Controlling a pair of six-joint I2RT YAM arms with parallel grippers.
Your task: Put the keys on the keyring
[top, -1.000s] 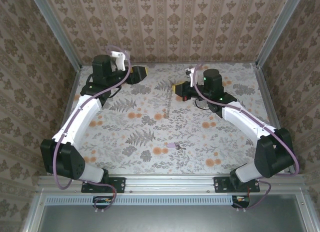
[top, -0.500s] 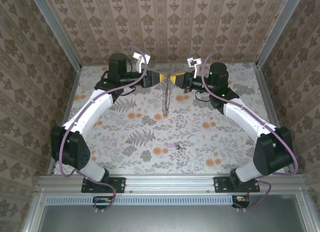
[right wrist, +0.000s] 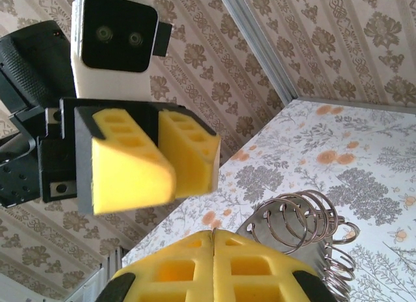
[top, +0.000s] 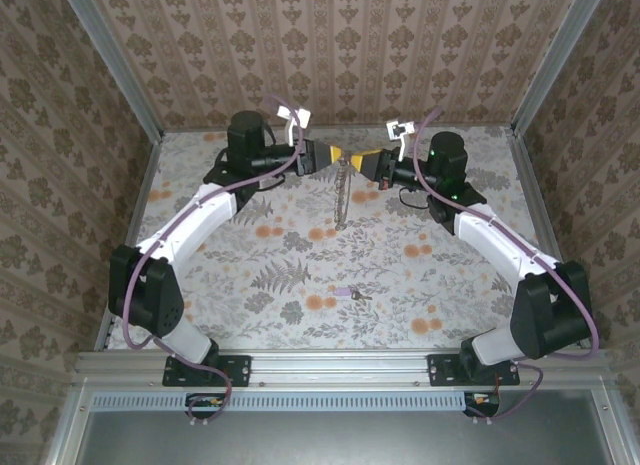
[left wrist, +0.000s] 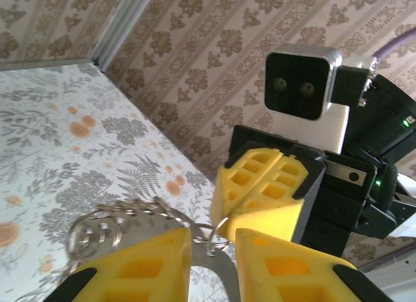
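The keyring (top: 341,197) is a bunch of metal rings with a chain, hanging above the back of the table. My right gripper (top: 356,160) is shut on one thin ring at its top. In the right wrist view that ring is pinched between the right gripper (right wrist: 213,233) pads, and the other rings of the keyring (right wrist: 305,223) sit just beyond. My left gripper (top: 337,154) faces it tip to tip. The left gripper (left wrist: 213,245) jaws stand narrowly apart, with the ring and a metal plate of the keyring (left wrist: 97,235) showing in the gap. The lilac-headed key (top: 344,293) lies on the table nearer the front.
The floral table (top: 250,275) is closed in by patterned walls at the back and both sides, with metal corner posts (top: 545,60). Both arms reach to the back middle, close to the rear wall. The front edge is a metal rail (top: 330,363).
My left arm has swung right from the back left to meet the right gripper, and its jaws have narrowed. The right gripper has risen slightly, so the keyring now hangs between the two.
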